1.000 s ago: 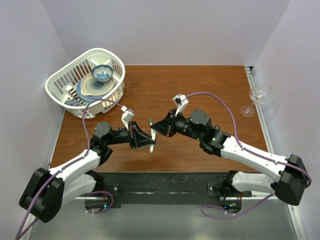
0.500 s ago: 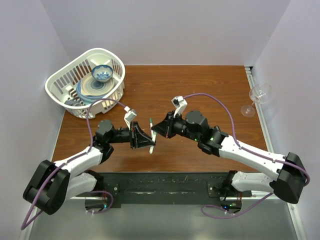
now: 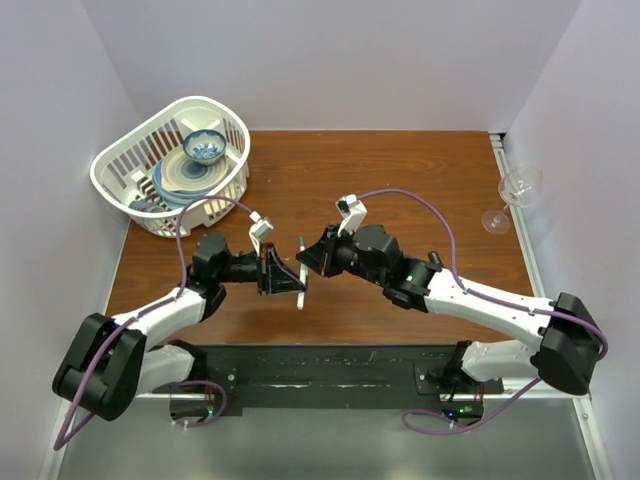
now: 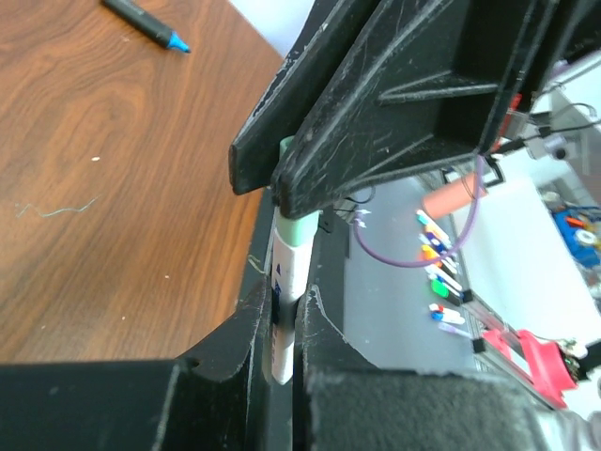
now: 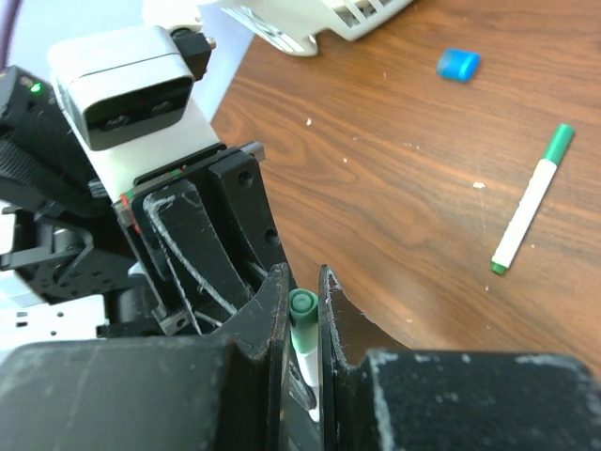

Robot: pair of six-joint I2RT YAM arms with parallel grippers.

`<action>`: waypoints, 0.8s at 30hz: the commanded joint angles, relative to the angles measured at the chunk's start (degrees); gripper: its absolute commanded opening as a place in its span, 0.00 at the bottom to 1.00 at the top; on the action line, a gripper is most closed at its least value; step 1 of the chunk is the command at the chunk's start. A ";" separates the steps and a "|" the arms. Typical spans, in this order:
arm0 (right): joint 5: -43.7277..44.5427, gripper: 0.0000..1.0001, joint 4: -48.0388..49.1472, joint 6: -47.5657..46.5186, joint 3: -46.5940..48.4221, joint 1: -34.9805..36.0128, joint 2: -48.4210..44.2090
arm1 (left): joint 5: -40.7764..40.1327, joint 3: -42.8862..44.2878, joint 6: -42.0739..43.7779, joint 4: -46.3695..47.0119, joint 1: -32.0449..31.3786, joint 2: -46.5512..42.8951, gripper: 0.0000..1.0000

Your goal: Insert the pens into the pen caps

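Left gripper point(image 4: 286, 293) clamps a slim white pen point(image 4: 282, 274). Right gripper point(image 5: 301, 289) pinches its round green cap point(image 5: 302, 303) above a grained wood table point(image 3: 400, 180).

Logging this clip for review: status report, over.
Left end effector shut on slim white marker pen. Right end effector shut on small green plastic cap at pen's end. Stubby blue cap, green-capped white pen lie aside on wooden table.

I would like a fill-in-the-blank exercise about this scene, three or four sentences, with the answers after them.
The right gripper is shut on a cap whose colour is ___.
The left gripper is shut on a white ___.
The loose cap lying on the table is ___.
The white basket holds plates and a patterned ___.
Answers: green, pen, blue, bowl.
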 commanded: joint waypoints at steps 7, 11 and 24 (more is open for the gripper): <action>-26.48 0.00 -14.88 -4.27 -4.50 8.29 1.73 | -10.76 7.11 -12.68 31.35 7.94 3.51 0.00; -27.62 0.00 -10.75 -2.43 -5.73 8.38 2.60 | -11.90 7.10 -10.57 28.79 7.94 2.45 0.00; -27.37 0.00 -34.55 -9.11 0.42 8.46 3.49 | -14.09 11.68 1.39 7.79 8.99 -3.78 0.00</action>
